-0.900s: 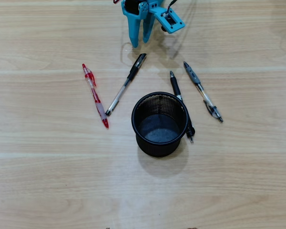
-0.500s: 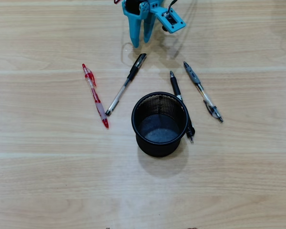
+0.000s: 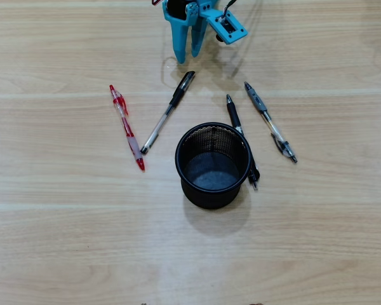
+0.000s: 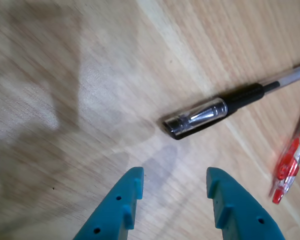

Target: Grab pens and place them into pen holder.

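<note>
All four pens lie on the bench [image 3: 63, 241] around the empty holder [image 3: 212, 165], so nothing is in yet. The teal hand [image 3: 186, 56] hangs at the far edge with its fingers parted and nothing between them, just above the capped end of the clear pen [image 3: 167, 112]. In the wrist view that black cap [image 4: 196, 117] sits just ahead of the gap, with the red pen [image 4: 292, 160] off to the right. The black pen [image 3: 233, 114] touches the holder's side; the grey pen [image 3: 270, 122] is beyond it. This looks like the reach for the first pen: next the hand must drop astride the barrel and close.
</note>
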Robot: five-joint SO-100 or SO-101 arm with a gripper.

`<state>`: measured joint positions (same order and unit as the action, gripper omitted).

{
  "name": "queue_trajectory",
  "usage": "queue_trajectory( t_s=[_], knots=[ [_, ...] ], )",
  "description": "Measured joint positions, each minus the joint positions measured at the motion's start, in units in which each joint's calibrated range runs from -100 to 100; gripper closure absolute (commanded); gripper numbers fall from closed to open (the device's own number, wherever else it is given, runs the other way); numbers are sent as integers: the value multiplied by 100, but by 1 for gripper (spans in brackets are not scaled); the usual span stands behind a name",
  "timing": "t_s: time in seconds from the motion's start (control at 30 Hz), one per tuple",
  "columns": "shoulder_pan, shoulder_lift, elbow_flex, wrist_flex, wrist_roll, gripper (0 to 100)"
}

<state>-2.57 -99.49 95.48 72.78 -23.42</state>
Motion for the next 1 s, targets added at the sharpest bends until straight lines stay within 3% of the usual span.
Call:
queue_trajectory(
  t_s=[0.9,1.0],
  knots=[
    [0,17,-106,-9,0,85],
    [8,576,-611,-155,-198,85]
  ],
)
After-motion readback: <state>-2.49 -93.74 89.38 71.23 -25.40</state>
